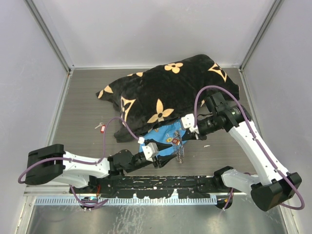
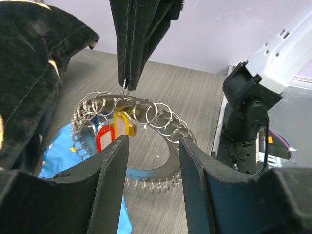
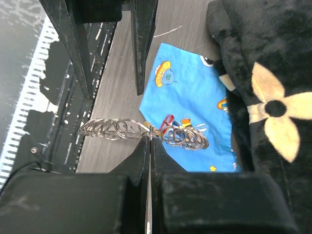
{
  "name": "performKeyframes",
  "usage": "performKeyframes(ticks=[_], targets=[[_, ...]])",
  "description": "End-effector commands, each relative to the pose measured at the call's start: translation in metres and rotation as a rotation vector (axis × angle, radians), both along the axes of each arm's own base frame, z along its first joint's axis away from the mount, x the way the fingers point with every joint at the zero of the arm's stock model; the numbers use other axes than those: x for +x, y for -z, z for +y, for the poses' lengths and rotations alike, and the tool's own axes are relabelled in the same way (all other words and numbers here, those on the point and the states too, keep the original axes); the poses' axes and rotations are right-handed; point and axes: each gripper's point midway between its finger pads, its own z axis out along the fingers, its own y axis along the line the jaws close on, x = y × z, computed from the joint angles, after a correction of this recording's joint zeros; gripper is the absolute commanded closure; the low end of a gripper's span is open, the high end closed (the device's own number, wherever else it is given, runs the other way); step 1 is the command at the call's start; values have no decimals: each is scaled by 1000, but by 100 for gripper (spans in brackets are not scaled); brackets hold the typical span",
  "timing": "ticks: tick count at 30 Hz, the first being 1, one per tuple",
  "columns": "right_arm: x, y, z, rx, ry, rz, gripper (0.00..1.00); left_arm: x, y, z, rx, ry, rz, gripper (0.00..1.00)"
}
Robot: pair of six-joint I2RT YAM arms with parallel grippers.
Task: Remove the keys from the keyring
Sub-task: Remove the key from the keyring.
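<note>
The keyring [image 2: 161,117] is a silvery loop strung with many small wire rings, held up above the table; it also shows in the top view [image 1: 179,148] and the right wrist view [image 3: 114,129]. Keys with a red head [image 2: 104,139] and an orange-yellow head [image 2: 123,124] hang from it. My right gripper [image 3: 150,139] is shut on the ring's top edge, and it comes down from above in the left wrist view [image 2: 127,87]. My left gripper [image 2: 153,146] is open and empty, its jaws just in front of the loop. A loose red-headed key [image 1: 101,127] lies on the table.
A blue patterned cloth [image 3: 190,92] lies under the ring. A large black cloth with tan flowers [image 1: 165,92] covers the back of the table. The black rail [image 1: 161,184] runs along the near edge. The right arm's base [image 2: 248,122] stands close by.
</note>
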Motion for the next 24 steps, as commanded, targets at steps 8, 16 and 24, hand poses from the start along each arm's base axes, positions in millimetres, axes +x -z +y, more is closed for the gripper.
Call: performKeyframes(ticks=[8,16,24], targets=[[-17,-36,14,138,73,142,99,22,-20,2,26,-125,-95,52],[-23,-36,15,154,61,162,99,23,-20,-10,28,-116,-138,53],[-21,-35,15,156,64,163,99,19,-28,-9,-18,-113,-120,60]])
